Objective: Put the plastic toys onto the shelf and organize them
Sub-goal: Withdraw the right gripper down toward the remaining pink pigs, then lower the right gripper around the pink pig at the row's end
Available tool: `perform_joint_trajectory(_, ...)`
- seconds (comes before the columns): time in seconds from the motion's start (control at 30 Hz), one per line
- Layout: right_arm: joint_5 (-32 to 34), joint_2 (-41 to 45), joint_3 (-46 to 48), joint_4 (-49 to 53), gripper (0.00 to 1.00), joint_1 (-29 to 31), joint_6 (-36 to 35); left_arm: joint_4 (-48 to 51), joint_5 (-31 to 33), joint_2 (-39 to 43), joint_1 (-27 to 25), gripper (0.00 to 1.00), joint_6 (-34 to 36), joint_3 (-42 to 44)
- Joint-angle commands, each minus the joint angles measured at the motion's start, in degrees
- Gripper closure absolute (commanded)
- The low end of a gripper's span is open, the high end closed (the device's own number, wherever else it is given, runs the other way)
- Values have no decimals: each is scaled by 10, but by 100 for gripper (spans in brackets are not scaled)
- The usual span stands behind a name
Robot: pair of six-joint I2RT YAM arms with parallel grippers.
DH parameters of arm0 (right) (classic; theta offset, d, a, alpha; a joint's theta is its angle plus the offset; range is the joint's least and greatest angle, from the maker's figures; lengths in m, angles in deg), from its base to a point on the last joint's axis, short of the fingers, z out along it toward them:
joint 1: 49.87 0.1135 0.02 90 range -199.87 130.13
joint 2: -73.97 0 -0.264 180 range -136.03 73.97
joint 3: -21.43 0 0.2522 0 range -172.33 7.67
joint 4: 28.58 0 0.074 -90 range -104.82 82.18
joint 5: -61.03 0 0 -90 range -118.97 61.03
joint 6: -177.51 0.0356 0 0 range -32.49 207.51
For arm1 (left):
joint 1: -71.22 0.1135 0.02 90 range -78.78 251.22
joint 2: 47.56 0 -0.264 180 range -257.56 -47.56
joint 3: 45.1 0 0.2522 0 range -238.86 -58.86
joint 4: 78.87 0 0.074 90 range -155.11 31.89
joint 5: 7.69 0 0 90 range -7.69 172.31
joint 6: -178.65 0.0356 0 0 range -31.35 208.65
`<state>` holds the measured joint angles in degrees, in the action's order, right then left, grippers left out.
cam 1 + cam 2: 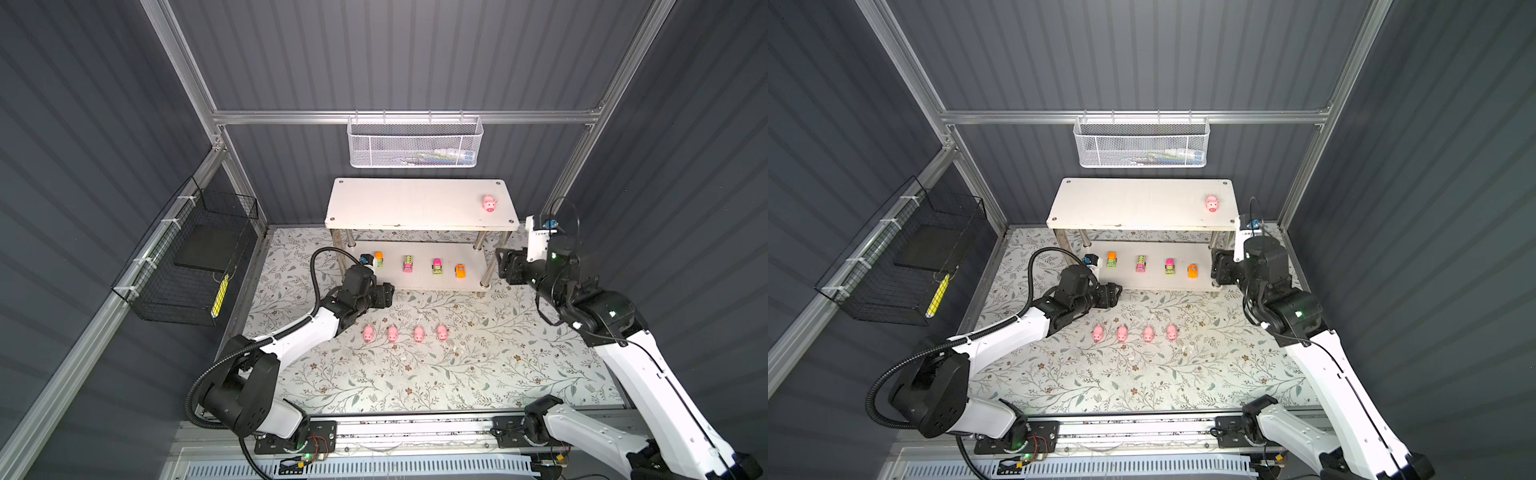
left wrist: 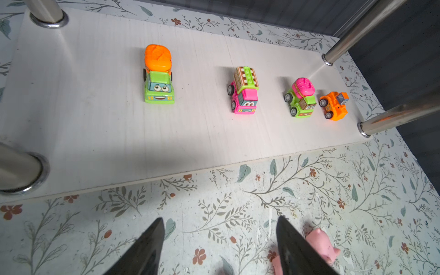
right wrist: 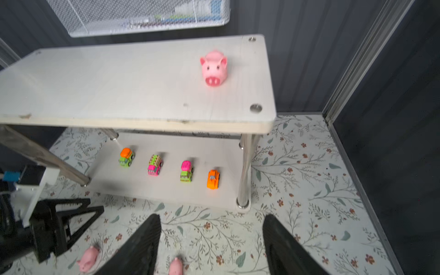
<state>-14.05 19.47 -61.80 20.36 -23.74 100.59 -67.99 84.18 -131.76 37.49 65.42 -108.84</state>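
Floral counter [image 1: 478, 365] bears four pigs [image 1: 392, 333] mid-frame; on the shelf [image 1: 395, 203] one pig [image 1: 489, 204] sits upper right. We see left fingers [image 2: 147, 250] and right fingers [image 3: 142, 245] released, empty.

Both top views look steeply down from high at the front; wrist views — low, close — face the shelf [image 3: 119, 83], sharing its lower board [image 2: 95, 119].
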Motion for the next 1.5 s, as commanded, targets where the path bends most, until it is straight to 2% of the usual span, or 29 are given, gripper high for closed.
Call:
perform_joint_trajectory(0.0,41,26,75,-25,30,36,44,-9,3,-7,-2,26,-9,-10)
perform_joint_trajectory(0.2,-2,15,211,-85,29,98,141,-8,6,-8,-2,26,-9,-12)
perform_joint_trajectory(0.3,-11,-22,252,-122,27,126,166,-7,12,-5,-2,26,-9,-13)
perform_joint_trajectory(0.47,-44,-89,284,-183,24,134,183,-5,18,-4,-2,26,-4,-12)
perform_joint_trajectory(0.67,-80,-194,277,-225,21,139,191,-6,23,-3,-2,26,-6,-8)
perform_joint_trajectory(0.9,-97,-275,253,-232,19,139,192,-7,23,-7,-2,26,-4,-11)
perform_joint_trajectory(1.2,-111,-341,213,-198,20,138,185,-7,24,-10,-2,26,-3,-12)
perform_joint_trajectory(1.47,-115,-363,206,-171,22,132,197,-7,24,-8,-2,26,-3,-8)
